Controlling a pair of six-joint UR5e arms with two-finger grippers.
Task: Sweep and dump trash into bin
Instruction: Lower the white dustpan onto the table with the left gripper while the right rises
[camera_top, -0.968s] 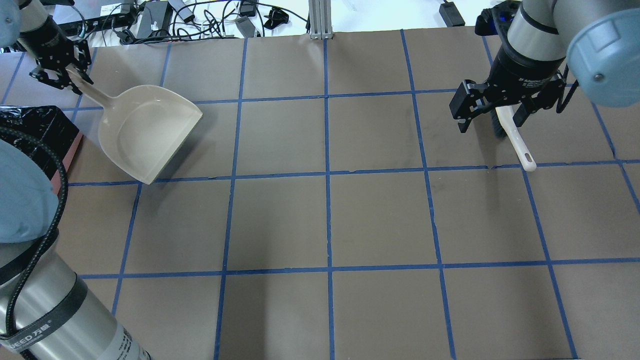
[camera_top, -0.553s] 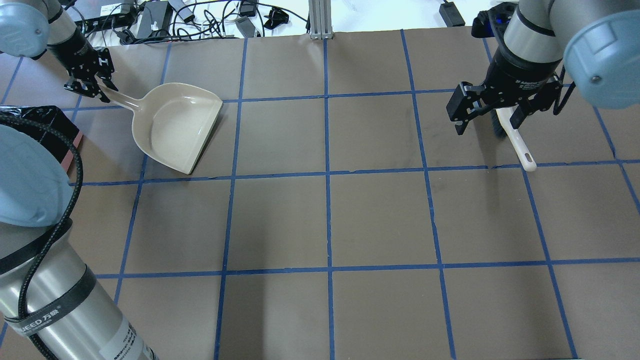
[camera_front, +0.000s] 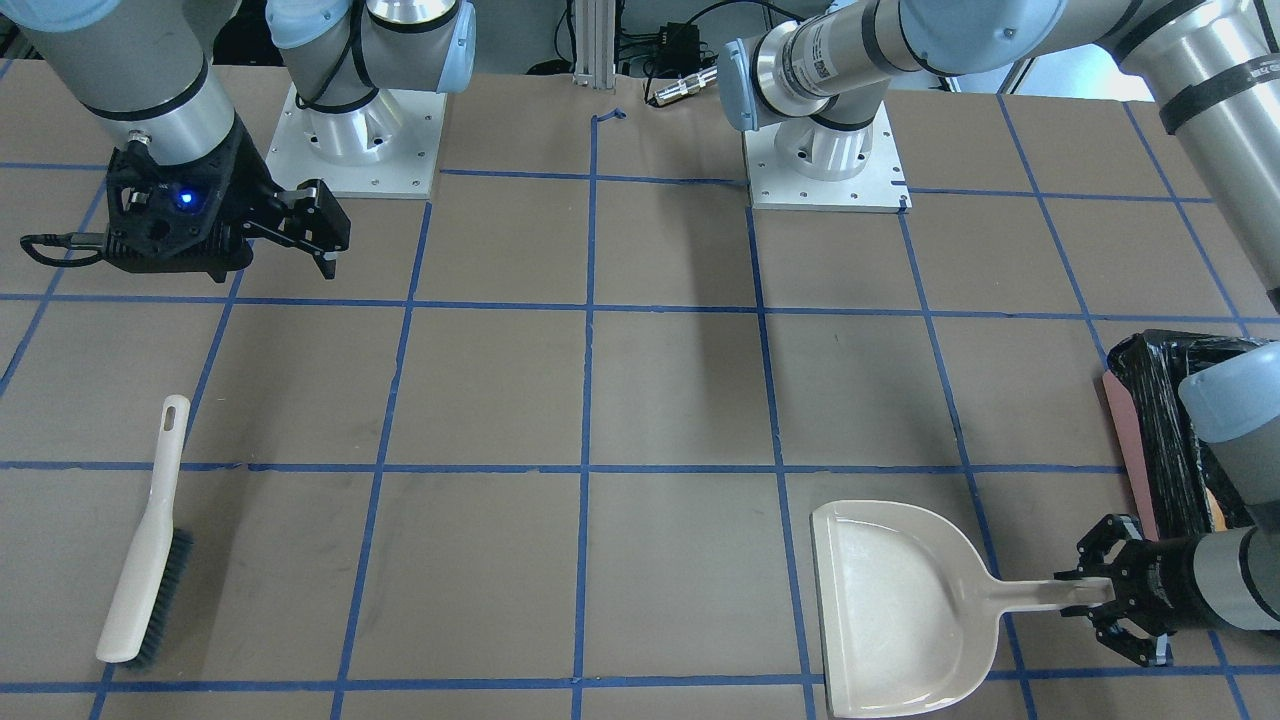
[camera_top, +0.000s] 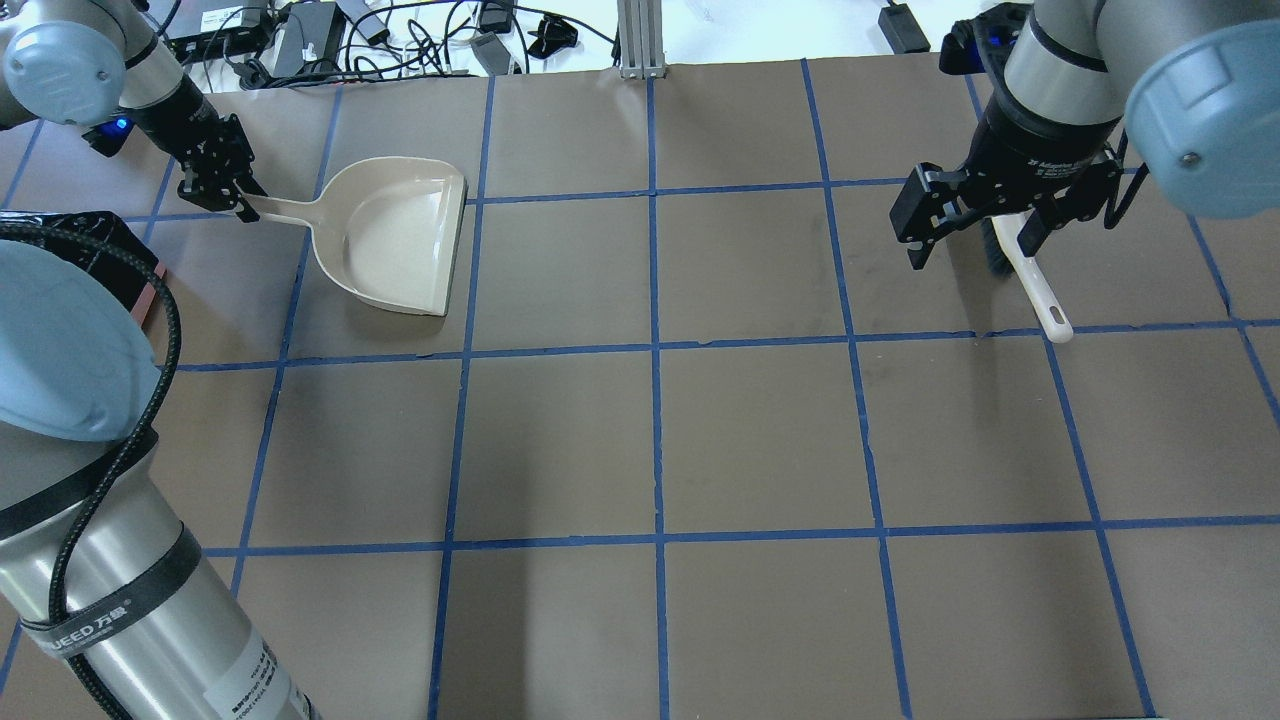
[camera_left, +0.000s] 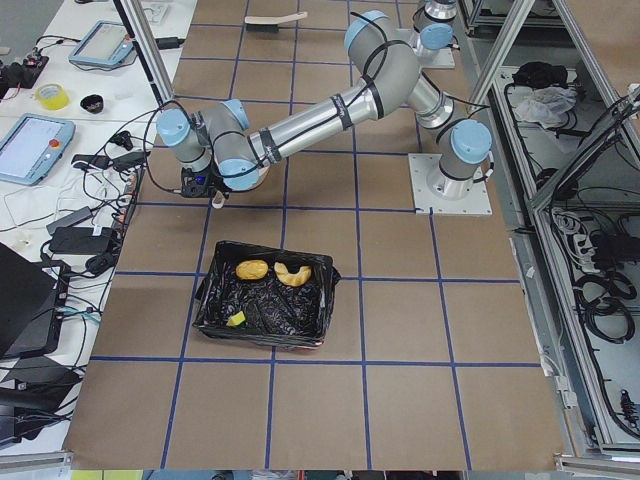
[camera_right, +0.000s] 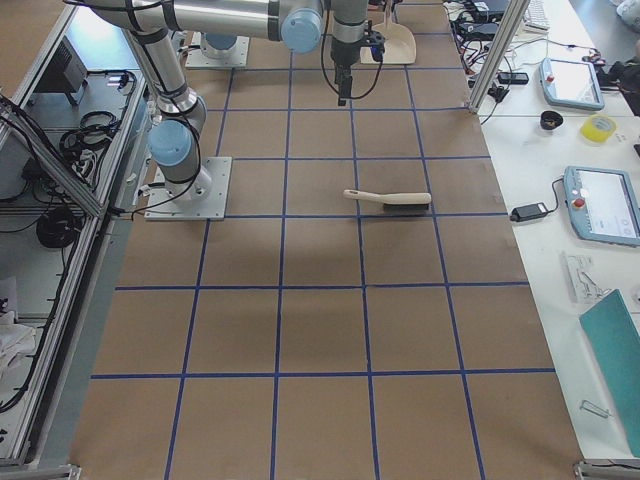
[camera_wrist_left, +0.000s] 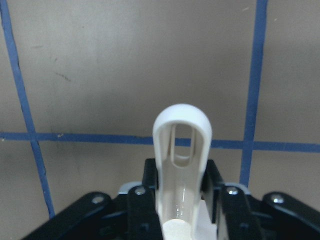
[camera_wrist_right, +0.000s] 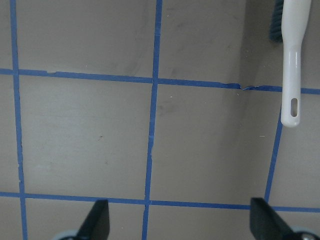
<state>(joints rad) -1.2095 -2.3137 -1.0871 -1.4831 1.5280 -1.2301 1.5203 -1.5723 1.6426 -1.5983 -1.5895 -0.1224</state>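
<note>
A brown table (camera_top: 760, 440) gridded with blue tape carries the scene. The left arm (camera_left: 300, 118) reaches out to the far left of the table, where the left jaws pinch the end of the beige dustpan (camera_top: 400, 240) by its handle. The wrist camera shows the looped handle clamped between both fingers. The right arm (camera_top: 1060, 90) hangs above the far right of the table, the right jaws spread wide and gripping nothing, with only taped table between them in the wrist camera.

The bin (camera_left: 270, 335), pink-sided and lined with crinkled black plastic, stands at the left end of the table. It is just to the near side of the left jaws and apart from the dustpan. The dustpan is to the right of the bin and farther out, its open mouth turned right and its handle pointing left. Whether it rests on the table or is held just above it cannot be told. The brush (camera_front: 145, 560), with a white handle and dark bristles, lies flat at the far right, below and beside the right jaws and apart from them. Its handle points toward the near side.

All three pieces of trash lie inside the bin on the black liner. The orange-brown lump (camera_left: 251, 269) and the pale crescent (camera_left: 293, 273) sit side by side along the bin's right wall, the lump farther out. The yellow wedge (camera_left: 236, 319) sits alone near the bin's far left corner.
</note>
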